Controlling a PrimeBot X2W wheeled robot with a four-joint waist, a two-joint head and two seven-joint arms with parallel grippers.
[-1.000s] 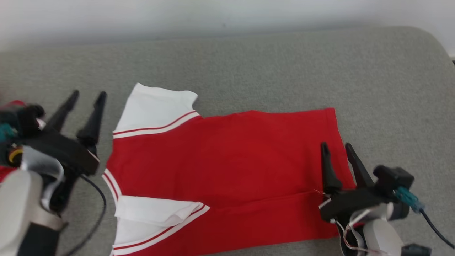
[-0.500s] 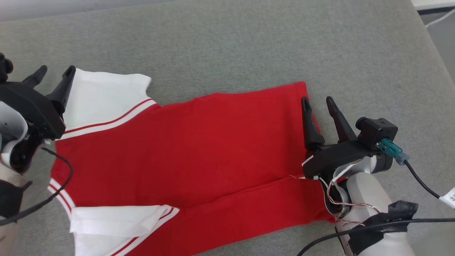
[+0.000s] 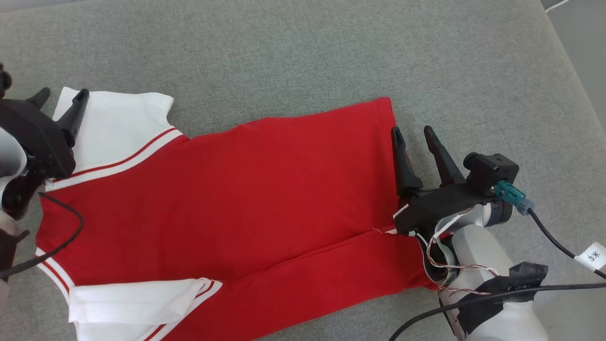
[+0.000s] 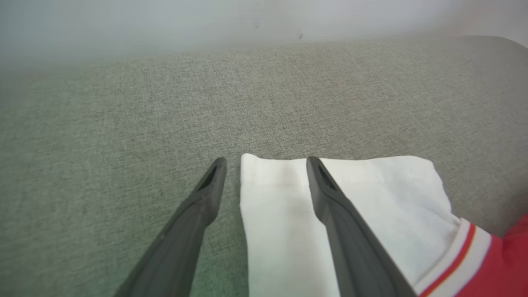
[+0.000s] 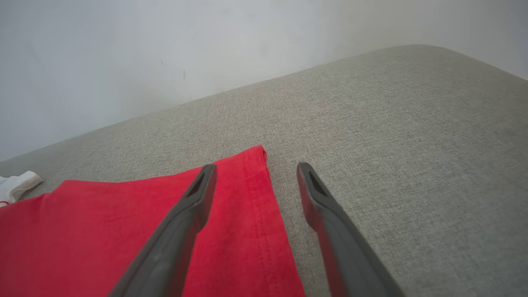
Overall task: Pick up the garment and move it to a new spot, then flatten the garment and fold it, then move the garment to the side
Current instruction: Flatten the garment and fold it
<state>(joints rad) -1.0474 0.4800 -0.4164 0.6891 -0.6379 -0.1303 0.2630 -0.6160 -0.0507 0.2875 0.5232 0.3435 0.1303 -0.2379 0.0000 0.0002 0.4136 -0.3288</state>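
Left gripper and right gripper straddle one garment.

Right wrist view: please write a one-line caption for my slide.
Open right pincer at the hem of the red garment, one finger over it, the other over the grey surface.

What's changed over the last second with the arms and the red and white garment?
The head view itself shifted, so ignore that. The left gripper moved in onto the garment: open, it now straddles the outer edge of the white sleeve. The right gripper crept toward the far corner of the hem, still open. Nothing grasped or released; the garment stayed flat on the gray cushion.
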